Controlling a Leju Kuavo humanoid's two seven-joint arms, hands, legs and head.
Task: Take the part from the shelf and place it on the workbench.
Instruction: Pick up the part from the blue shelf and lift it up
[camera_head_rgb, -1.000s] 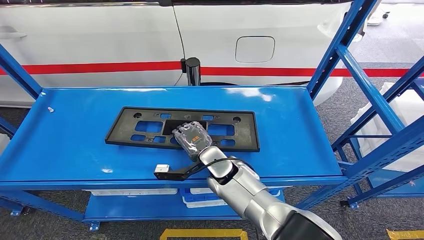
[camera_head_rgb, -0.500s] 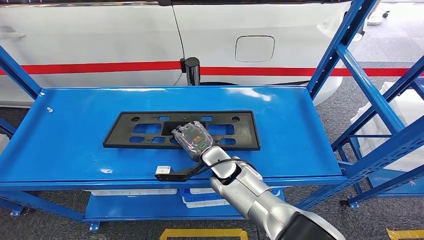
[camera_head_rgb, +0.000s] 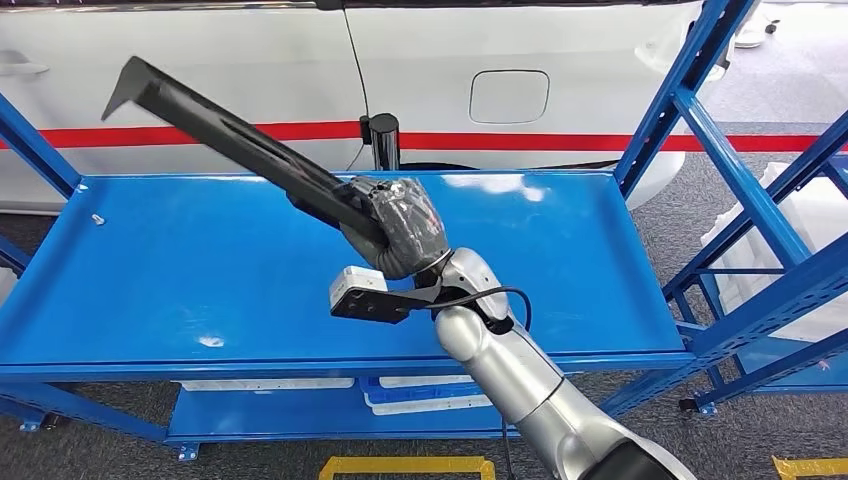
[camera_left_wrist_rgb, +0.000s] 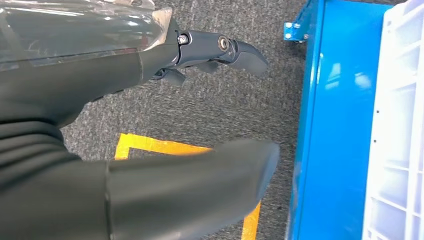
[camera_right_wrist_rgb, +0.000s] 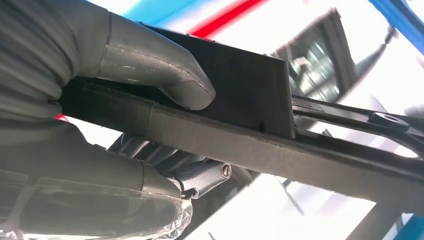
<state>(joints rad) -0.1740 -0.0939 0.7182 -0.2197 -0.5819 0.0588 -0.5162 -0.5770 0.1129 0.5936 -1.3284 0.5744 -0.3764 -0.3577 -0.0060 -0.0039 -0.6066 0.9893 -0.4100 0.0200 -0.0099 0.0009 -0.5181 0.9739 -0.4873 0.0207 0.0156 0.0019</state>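
We are in a car workshop: a white car (camera_head_rgb: 420, 80) with a red stripe and fuel flap (camera_head_rgb: 509, 97) stands at 12 o'clock behind a blue steel rack (camera_head_rgb: 560, 250), white crates (camera_head_rgb: 800, 230) at 3 o'clock, yellow floor tape (camera_head_rgb: 405, 467) at 6 o'clock

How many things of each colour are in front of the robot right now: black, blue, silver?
Black: 1, the long plastic frame part, lifted off the shelf and gripped by the right robot hand.
Blue: 1, the metal shelf rack.
Silver: 1, the robot's right arm.
White on the shelf top: 1, the small object near the shelf's far left edge.
Total: 4
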